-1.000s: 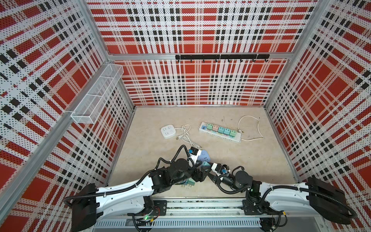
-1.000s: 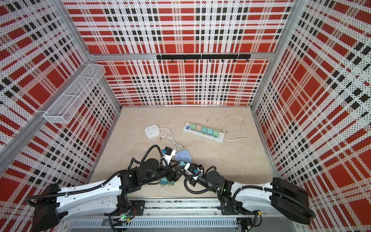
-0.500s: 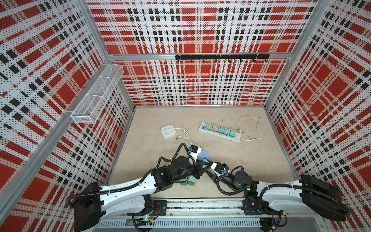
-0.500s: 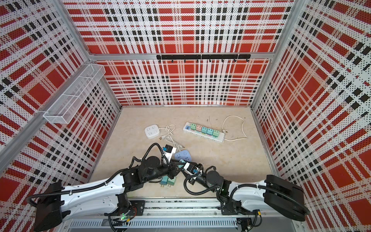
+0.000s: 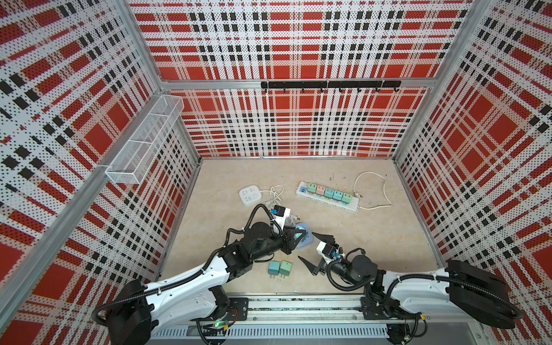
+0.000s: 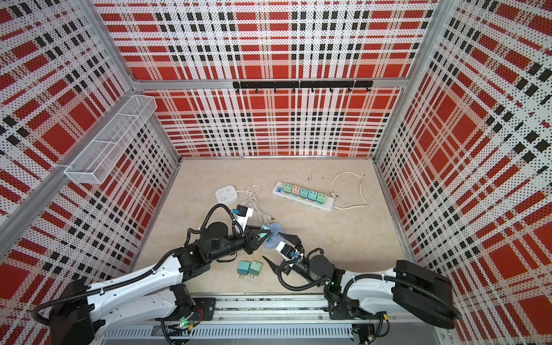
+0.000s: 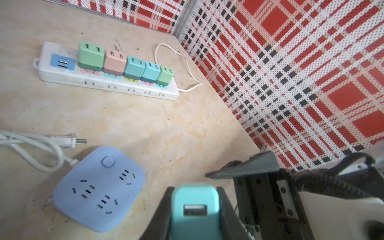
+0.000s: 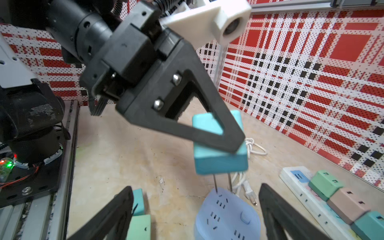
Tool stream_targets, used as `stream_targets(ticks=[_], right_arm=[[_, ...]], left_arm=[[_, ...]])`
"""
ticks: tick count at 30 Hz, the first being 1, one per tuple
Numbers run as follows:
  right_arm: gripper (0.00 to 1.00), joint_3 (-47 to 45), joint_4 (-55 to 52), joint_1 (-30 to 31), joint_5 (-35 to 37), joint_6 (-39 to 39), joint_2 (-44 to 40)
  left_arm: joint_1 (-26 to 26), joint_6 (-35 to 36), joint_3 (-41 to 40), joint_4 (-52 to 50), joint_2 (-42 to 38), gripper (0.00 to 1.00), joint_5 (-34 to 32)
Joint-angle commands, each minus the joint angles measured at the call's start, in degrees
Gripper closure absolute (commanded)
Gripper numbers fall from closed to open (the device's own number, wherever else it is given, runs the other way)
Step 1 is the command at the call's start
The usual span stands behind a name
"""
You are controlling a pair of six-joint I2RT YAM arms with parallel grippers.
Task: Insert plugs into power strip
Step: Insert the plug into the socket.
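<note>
My left gripper [image 7: 195, 193] is shut on a teal plug [image 7: 195, 209], held by its sides. In the right wrist view that plug [image 8: 220, 160] hangs with its two prongs pointing down, their tips in the air well above a blue rounded power strip [image 8: 226, 216]. My right gripper [image 8: 195, 187] stands open and empty beside it, seen in both top views [image 5: 313, 251] [image 6: 277, 250]. A long white power strip [image 5: 352, 206] at the back holds several plugs. Two loose plugs, teal [image 5: 273, 268] and green [image 5: 285, 268], lie near the front edge.
A white square power strip [image 5: 250, 195] with a coiled white cord [image 5: 276, 191] lies at the back left. The long strip's cord [image 5: 370, 191] loops toward the right wall. A wire basket [image 5: 143, 143] hangs on the left wall.
My left gripper has shut on the teal plug. My right gripper has opened wide and let go of it. Both arms stay close together over the blue strip.
</note>
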Motion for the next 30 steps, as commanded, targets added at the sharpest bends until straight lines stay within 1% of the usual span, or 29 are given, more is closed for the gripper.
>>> stream_targets(ticks=[1, 4, 6, 7, 9, 14, 17, 19, 20, 21, 22, 23, 25, 28, 30], right_arm=[[0.00, -2.2, 4.0, 0.3, 5.7, 0.2, -2.1], [0.00, -1.4, 0.6, -0.4, 14.4, 0.5, -4.5], [0.00, 0.6, -6.4, -3.4, 19.1, 3.1, -7.1], [0.00, 1.8, -11.1, -5.9, 19.7, 5.4, -8.9], [0.00, 3.4, -20.0, -12.1, 18.6, 10.5, -12.7], [0.00, 3.8, -32.8, -26.6, 16.8, 17.8, -22.5], [0.00, 3.8, -38.6, -35.2, 15.2, 21.0, -26.6], [0.00, 3.1, -39.4, -39.7, 13.0, 21.9, -27.5], [0.00, 2.7, -39.5, -41.6, 12.3, 22.3, -27.4], [0.00, 2.2, -39.3, -42.8, 12.2, 22.7, -26.9], [0.00, 1.6, -38.2, -44.0, 12.2, 23.8, -26.0], [0.00, 0.8, -36.1, -45.2, 10.6, 24.3, -24.8], [0.00, 0.3, -32.9, -45.7, 9.3, 24.1, -22.3], [0.00, 1.6, -32.5, -45.7, 8.8, 24.3, -18.7], [0.00, 2.2, -32.0, -45.7, 7.2, 24.2, -16.7]], left_arm=[[2.7, 3.0, -0.8, 1.1, -2.0, 1.00, -1.6], [3.4, 7.9, -1.2, -0.4, -3.8, 1.00, -5.4], [3.3, 11.8, -1.5, -1.4, -4.9, 1.00, -7.0], [3.4, 13.6, -1.6, -1.8, -5.2, 1.00, -7.4], [3.4, 16.7, -2.0, -2.4, -5.8, 1.00, -7.5], [3.0, 23.4, -2.2, -3.4, -5.5, 1.00, -4.1], [1.7, 27.8, -2.4, -3.4, -4.3, 1.00, -3.8], [-0.2, 31.2, -2.8, -2.4, -3.4, 1.00, -3.6], [-1.5, 34.5, -2.6, -2.4, -2.6, 1.00, -1.8], [-3.0, 36.8, -2.2, -2.5, -1.9, 1.00, -1.4], [-4.5, 38.1, -1.9, -2.5, -1.2, 1.00, -3.0], [-5.6, 39.2, -1.5, -2.6, -0.2, 1.00, -5.1], [-6.7, 40.4, -0.6, -2.9, 1.9, 1.00, -5.9], [-6.8, 41.0, 1.2, -3.2, 5.9, 1.00, -4.5], [-6.8, 41.5, 2.4, -3.2, 8.8, 1.00, -3.1]])
